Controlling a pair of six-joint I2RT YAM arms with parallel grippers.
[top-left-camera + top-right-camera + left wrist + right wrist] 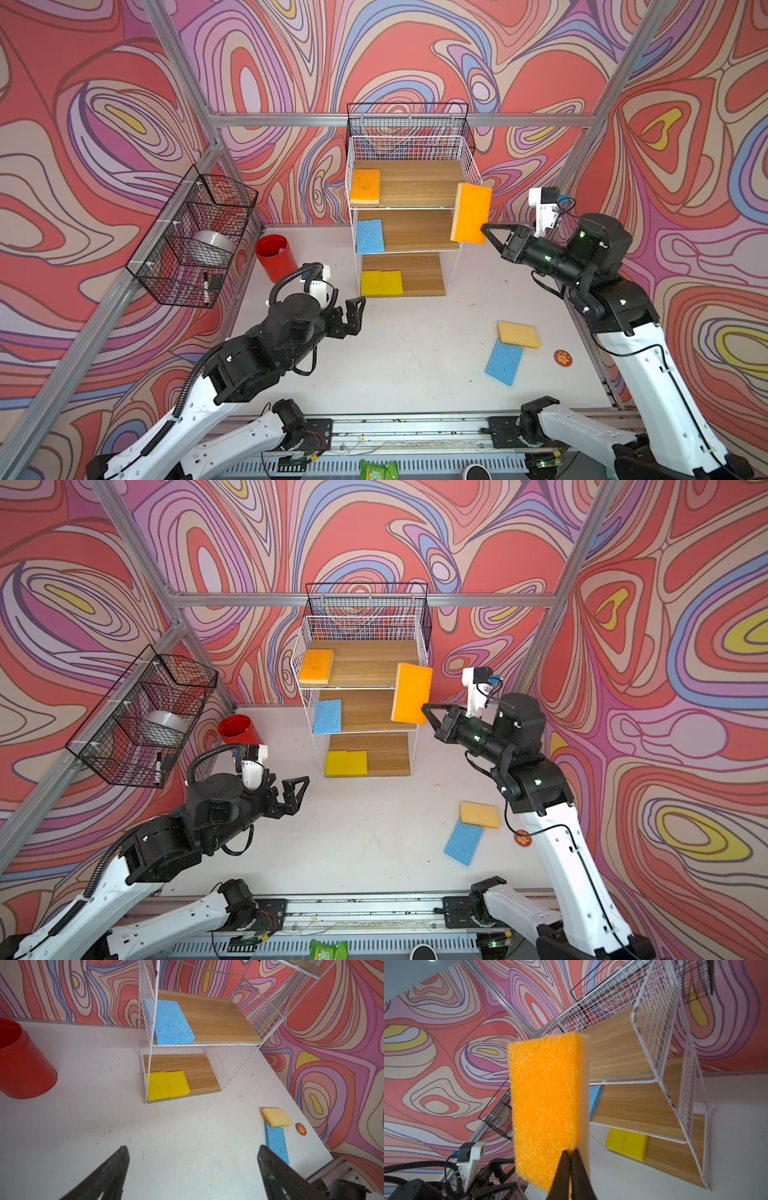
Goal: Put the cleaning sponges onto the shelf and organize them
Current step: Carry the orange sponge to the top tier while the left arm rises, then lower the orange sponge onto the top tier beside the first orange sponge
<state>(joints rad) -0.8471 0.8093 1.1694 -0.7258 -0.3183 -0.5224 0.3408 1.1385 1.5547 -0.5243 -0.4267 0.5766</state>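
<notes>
right tool (483, 227) pinches an orange sponge (473, 212) beside the shelf (419, 185).

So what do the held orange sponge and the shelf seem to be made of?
Held orange sponge: coarse, open-pored foam, matte and grainy, bonded to a smoother pale layer. Shelf: thin white wire grid, probably coated metal. Its boards: light wood grain, matte; solid wood or laminate, can't tell.
</notes>
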